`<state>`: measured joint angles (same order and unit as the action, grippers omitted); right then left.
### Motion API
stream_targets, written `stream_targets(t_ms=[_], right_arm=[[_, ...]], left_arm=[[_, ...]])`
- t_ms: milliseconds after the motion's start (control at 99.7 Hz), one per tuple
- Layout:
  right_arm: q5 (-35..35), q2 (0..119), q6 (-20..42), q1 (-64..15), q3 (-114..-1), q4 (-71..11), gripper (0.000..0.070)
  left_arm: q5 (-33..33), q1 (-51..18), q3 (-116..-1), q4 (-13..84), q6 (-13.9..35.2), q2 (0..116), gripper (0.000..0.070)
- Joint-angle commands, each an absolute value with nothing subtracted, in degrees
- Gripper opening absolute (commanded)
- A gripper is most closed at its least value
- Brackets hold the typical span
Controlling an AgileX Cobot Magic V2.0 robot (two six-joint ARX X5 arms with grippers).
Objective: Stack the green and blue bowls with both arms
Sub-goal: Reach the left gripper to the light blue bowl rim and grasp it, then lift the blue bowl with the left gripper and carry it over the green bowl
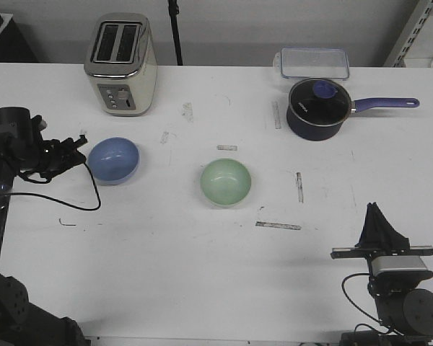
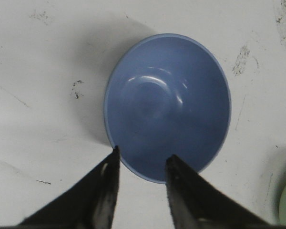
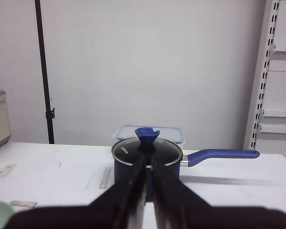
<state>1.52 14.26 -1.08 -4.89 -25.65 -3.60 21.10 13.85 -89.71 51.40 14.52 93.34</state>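
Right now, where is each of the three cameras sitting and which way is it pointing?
Front view: high, facing forward over the table; both arms show, the left gripper beside the blue bowl.
Left wrist view: looks down on the blue bowl between open fingers.
Right wrist view: low, level, facing the saucepan past nearly closed fingers.
Shared: front and left wrist views both show the blue bowl.

Both arms matte black w/ thin black cables; right arm (image 1: 390,277) has pale grey plate, tapered fingers (image 3: 133,191).

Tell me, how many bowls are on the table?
2: the smooth round periwinkle-blue bowl on the left beside the left gripper, and the pale mint-green round bowl mid-table.
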Motion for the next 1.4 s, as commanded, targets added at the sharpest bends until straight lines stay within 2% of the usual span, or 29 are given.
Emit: stream_targets(t_ms=[0, 140, 753, 803, 903, 943, 1003, 1144, 1214, 1264, 1395], right_arm=[[1.5, 14.2, -0.9, -5.0, -25.7, -3.0, 0.001], [1.5, 14.2, -0.9, -5.0, -25.7, -3.0, 0.001], [1.5, 14.2, -0.9, -5.0, -25.7, -3.0, 0.001], [1.5, 14.2, -0.9, -5.0, -25.7, -3.0, 0.001], [1.5, 14.2, -0.9, -5.0, -25.7, -3.0, 0.001], [1.5, 14.2, -0.9, -5.0, -25.7, -3.0, 0.001], [1.5, 14.2, -0.9, -5.0, -25.7, -3.0, 0.001], [1.5, 14.2, -0.9, -5.0, -25.7, -3.0, 0.001], [1.5, 14.2, -0.9, -5.0, -25.7, -3.0, 0.001], [1.5, 14.2, -0.9, -5.0, -25.7, -3.0, 0.001], [1.5, 14.2, -0.9, -5.0, -25.7, -3.0, 0.001]], left_arm=[[21.6, 14.2, -91.2, 51.2, 14.7, 95.0, 0.0338], [21.5, 14.7, -91.2, 50.9, 16.0, 97.6, 0.0421], [21.5, 12.2, -91.2, 46.5, 16.2, 109.4, 0.0401], [21.5, 12.0, -91.2, 45.9, 16.8, 109.4, 0.037], [21.5, 11.8, -91.2, 45.2, 17.7, 109.4, 0.0193], [21.5, 11.8, -91.2, 45.0, 17.7, 109.4, 0.0151], [21.5, 11.7, -91.2, 44.9, 17.7, 109.4, 0.0118], [21.5, 11.5, -91.2, 44.9, 17.7, 109.4, 0.0109], [21.5, 11.3, -91.2, 45.0, 17.7, 109.4, 0.0032], [21.5, 11.2, -91.2, 45.0, 17.7, 109.4, 0.0003], [21.5, 10.8, -91.2, 45.2, 18.1, 109.3, 0.0001]])
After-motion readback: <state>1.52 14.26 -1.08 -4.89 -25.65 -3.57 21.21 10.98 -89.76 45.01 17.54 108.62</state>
